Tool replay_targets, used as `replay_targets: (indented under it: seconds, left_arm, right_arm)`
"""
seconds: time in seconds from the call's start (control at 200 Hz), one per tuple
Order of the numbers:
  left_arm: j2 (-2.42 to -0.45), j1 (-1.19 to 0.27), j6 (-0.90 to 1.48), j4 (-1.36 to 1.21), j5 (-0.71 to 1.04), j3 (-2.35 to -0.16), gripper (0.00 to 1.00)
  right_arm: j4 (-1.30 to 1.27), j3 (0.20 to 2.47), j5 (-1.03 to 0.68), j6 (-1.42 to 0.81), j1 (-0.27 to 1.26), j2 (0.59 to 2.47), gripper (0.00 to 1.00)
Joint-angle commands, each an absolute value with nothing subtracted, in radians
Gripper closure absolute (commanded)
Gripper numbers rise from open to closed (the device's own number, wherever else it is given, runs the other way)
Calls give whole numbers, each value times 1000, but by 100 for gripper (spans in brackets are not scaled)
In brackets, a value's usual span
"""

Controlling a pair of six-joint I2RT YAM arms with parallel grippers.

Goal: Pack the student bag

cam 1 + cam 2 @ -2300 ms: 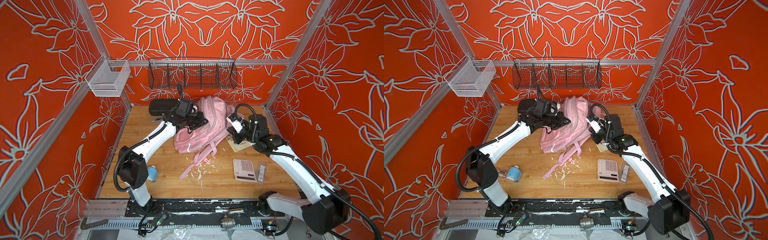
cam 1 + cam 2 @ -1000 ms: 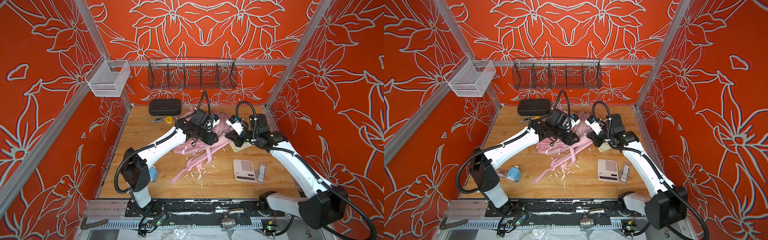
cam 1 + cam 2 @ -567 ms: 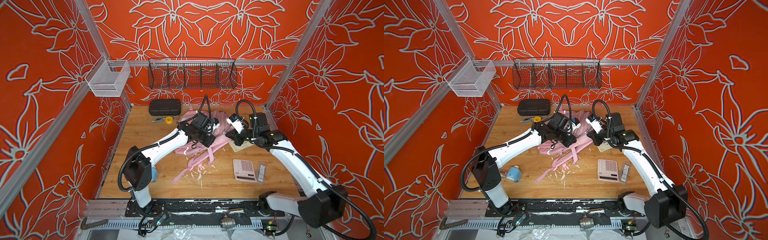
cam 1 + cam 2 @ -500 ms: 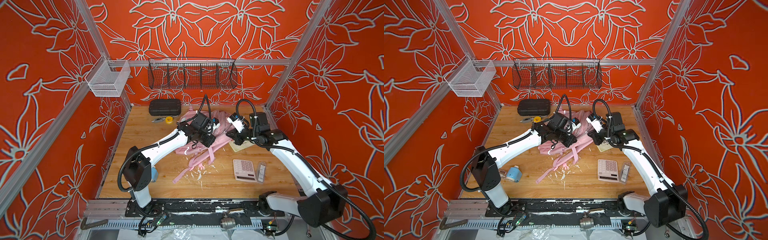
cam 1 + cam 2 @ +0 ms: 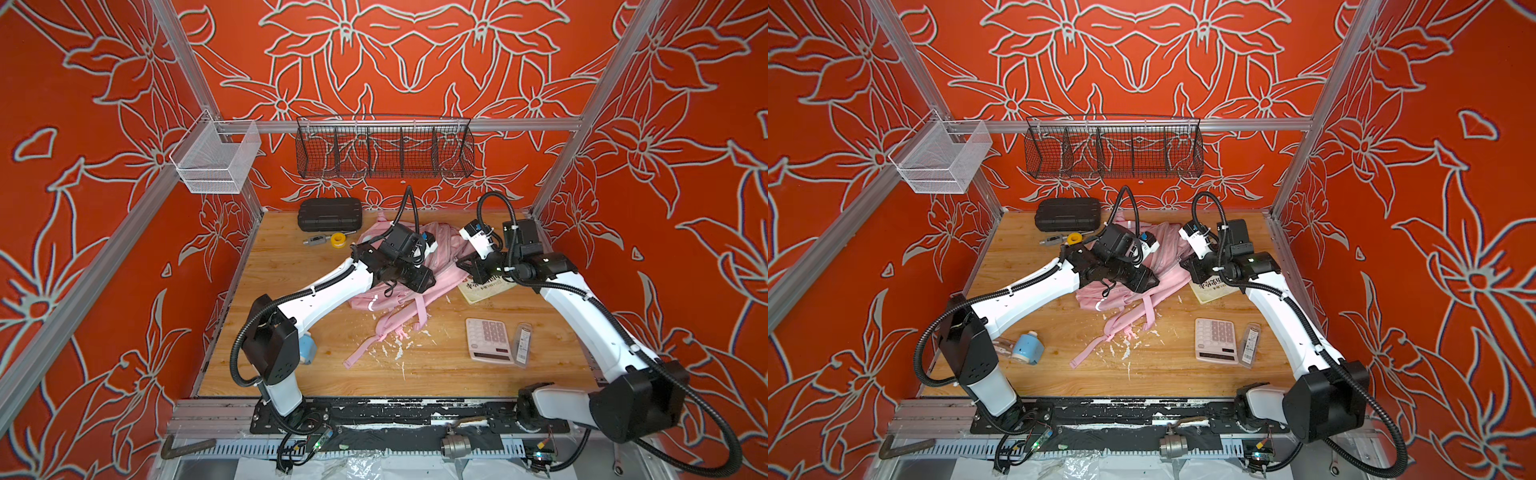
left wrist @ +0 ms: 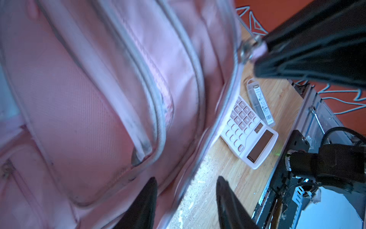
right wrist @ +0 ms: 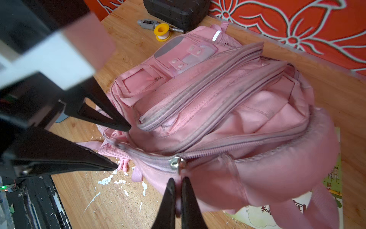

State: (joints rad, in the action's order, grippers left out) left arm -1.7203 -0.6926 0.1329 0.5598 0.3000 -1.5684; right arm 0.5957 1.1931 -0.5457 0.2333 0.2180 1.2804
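Between red flowered walls [image 5: 124,166] spreads the wooden table [image 5: 291,266], speckled with white flecks [image 5: 395,351] toward the front, and above its far edge a long black wire basket [image 5: 384,147] hangs on the back wall. Next in size, the student bag [image 5: 445,266] lies slumped at the rear middle of the table, between the left arm [image 5: 324,291] and the right arm [image 5: 582,316]. Its pockets and clear window patches face up, one compartment gapes to show pink lining, and its straps [image 5: 420,309] trail toward the front. A white mesh basket [image 5: 216,160] hangs in the left rear corner, and a black ribbed case [image 5: 329,214] lies flat by the back wall, just left of the bag. A booklet [image 5: 484,289] lies partly under the bag's right side, with a pale pink calculator [image 5: 487,340] in front of it, apart from the bag. The left gripper [image 7: 122,148] reaches over the bag from the left with its fingers spread apart, one on each side of the bag's zipped edge; whether they press the fabric I cannot tell. The right gripper [image 7: 178,179] meets the bag from the right, above the booklet, fingers pressed together. A slim clear case [image 5: 523,343] lies just beside the calculator's right edge, and a pale blue round thing [image 5: 1026,347] rests near the left arm's base. A grey metal tool [image 5: 314,240] and a yellow spool [image 5: 338,240] lie side by side in front of the black case. Smallest is the zipper pull [image 6: 257,50], a pink tab on a metal slider, pinched between the right gripper's fingers
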Motion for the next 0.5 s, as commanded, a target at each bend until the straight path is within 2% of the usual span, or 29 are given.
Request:
replay_targets:
  seconds: [0.0, 0.24, 0.34, 0.495]
  left_arm:
    - [-1711, -661, 233, 596, 321, -1624, 44]
    - [-1856, -629, 346, 741, 301, -1824, 40]
    - [-1915, -636, 376, 742, 325, -1868, 33]
    - [-2024, -636, 392, 829, 294, -1983, 30]
  right_arm:
    - [527, 1194, -607, 275, 213, 1229, 100]
    - [508, 1178, -627, 278, 215, 1225, 100]
    - [510, 1184, -629, 279, 218, 1230, 100]
    - [517, 1196, -625, 285, 223, 1238, 100]
